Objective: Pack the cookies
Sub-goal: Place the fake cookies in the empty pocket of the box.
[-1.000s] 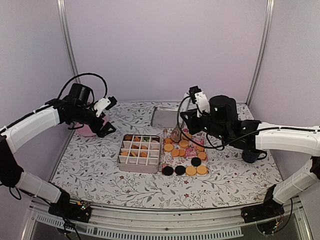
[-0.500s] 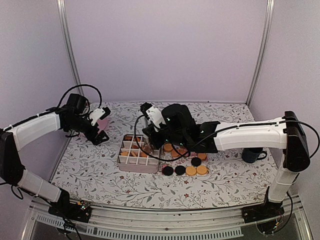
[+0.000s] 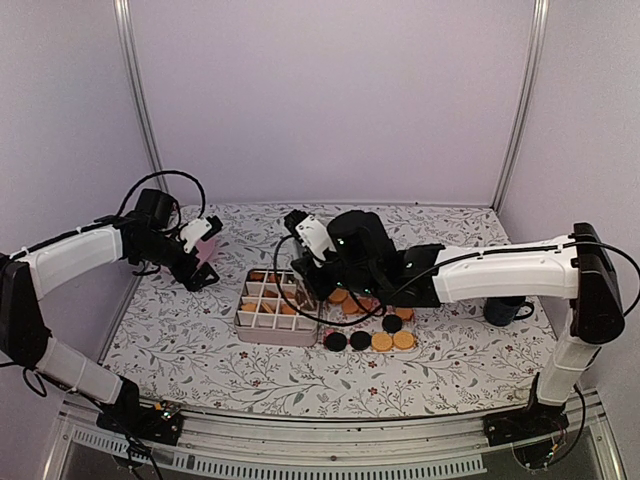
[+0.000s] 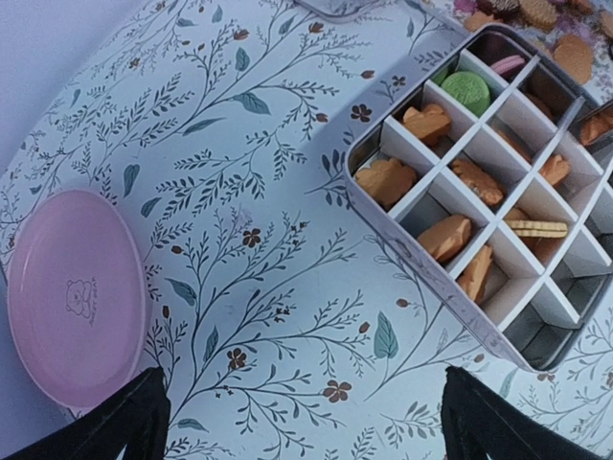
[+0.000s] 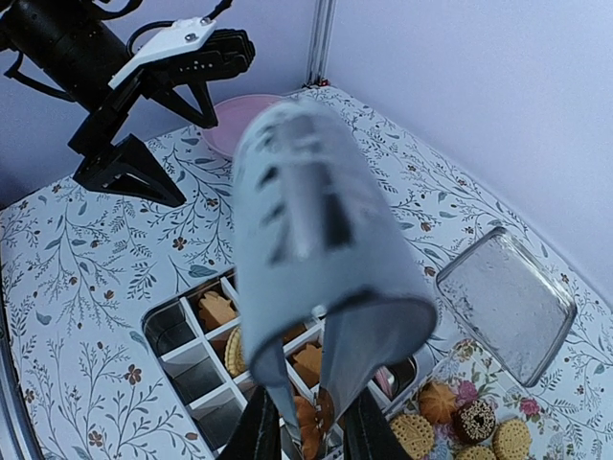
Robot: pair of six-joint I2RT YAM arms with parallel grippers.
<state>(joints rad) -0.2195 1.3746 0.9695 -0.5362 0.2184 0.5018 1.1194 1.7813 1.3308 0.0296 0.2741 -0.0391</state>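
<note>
Lilac walls enclose a floral-patterned worktop [image 3: 180, 340]. A divided tin [image 3: 262, 322] sits at its centre. The cookies [image 3: 381, 341] form two groups: golden-orange and black ones loose on a flowered cloth [image 3: 350, 322] touching the tin at 3 o'clock, and others sorted into the tin's compartments, including one green cookie [image 4: 466, 91]. The right gripper [image 5: 308, 443] hangs above the tin's 3 o'clock side, its jaws drawn close and clamped on pale grey tongs with clear tips. The left gripper [image 4: 306, 431] hovers over bare worktop at 9 o'clock of the tin, its jaws spread fully with nothing between them. A pink plate [image 4: 77, 297] lies just beside it at the worktop's 9 o'clock edge. A metal lid [image 5: 508, 302] rests at 12 o'clock of the cloth. A dark mug [image 3: 500, 310] stands at 3 o'clock, apart from the cookies.
</note>
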